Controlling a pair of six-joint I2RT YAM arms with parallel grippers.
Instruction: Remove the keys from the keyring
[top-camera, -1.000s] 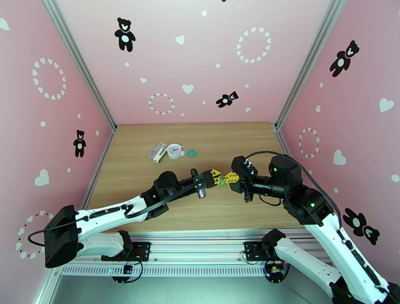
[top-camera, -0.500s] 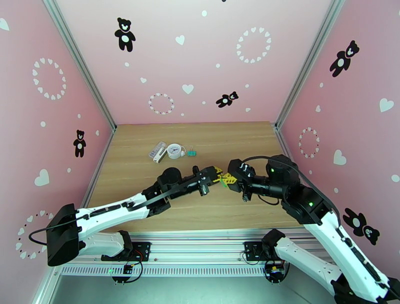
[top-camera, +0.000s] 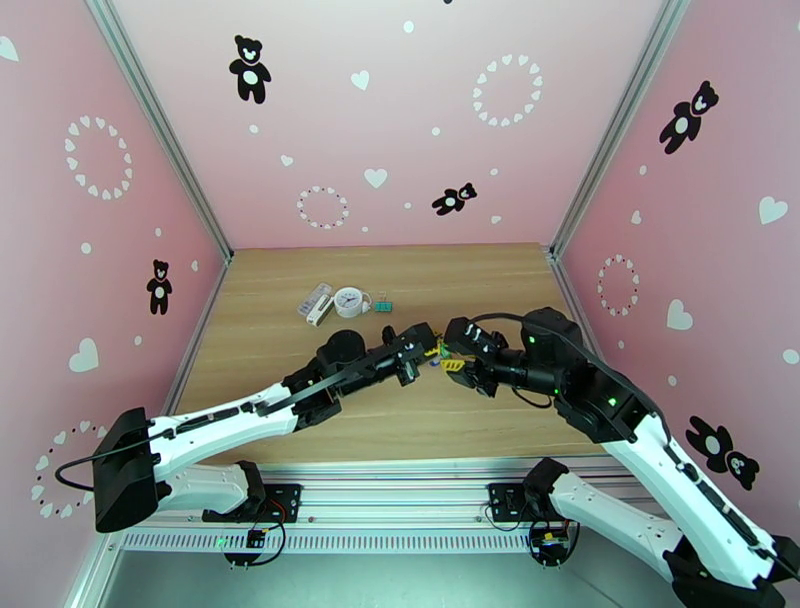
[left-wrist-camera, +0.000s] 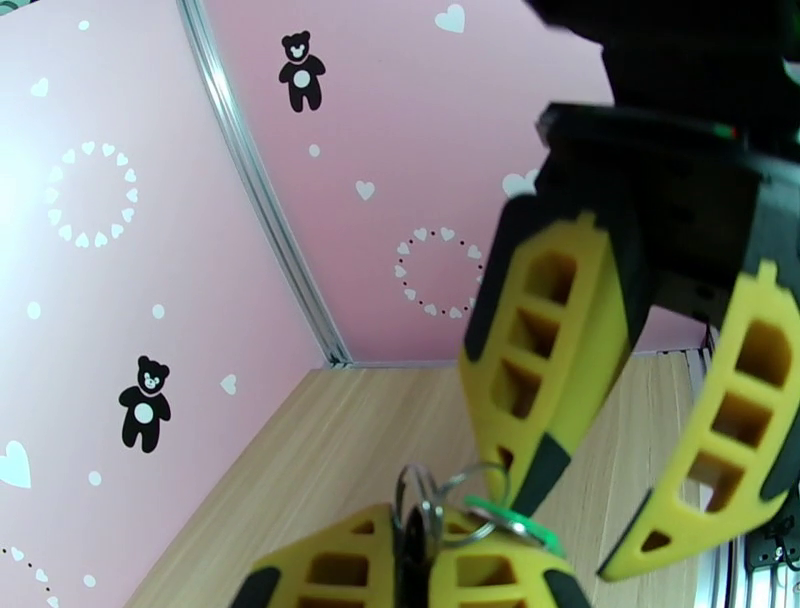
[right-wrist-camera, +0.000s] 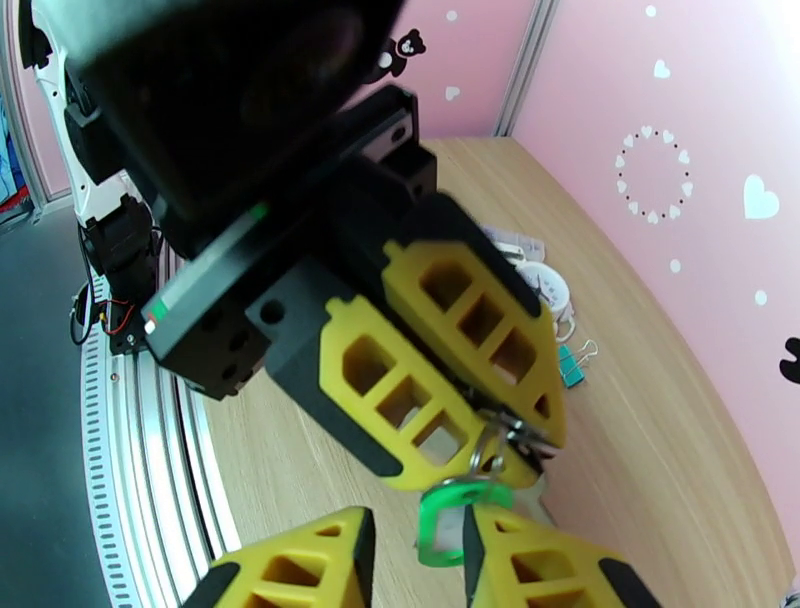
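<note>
Right wrist: left jaws pinch the keyring — right jaws parted beside green key.

On the wooden table — a round white clock, a teal binder clip just beside it.

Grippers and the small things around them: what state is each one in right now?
left gripper, shut on the keyring's metal rings.
right gripper, open, its fingers either side of the green key.
green key, not yet off the keyring, it seems.
keyring, held up off the table.
clock, lying on the table, untouched.
binder clip, lying beside the clock.
</note>
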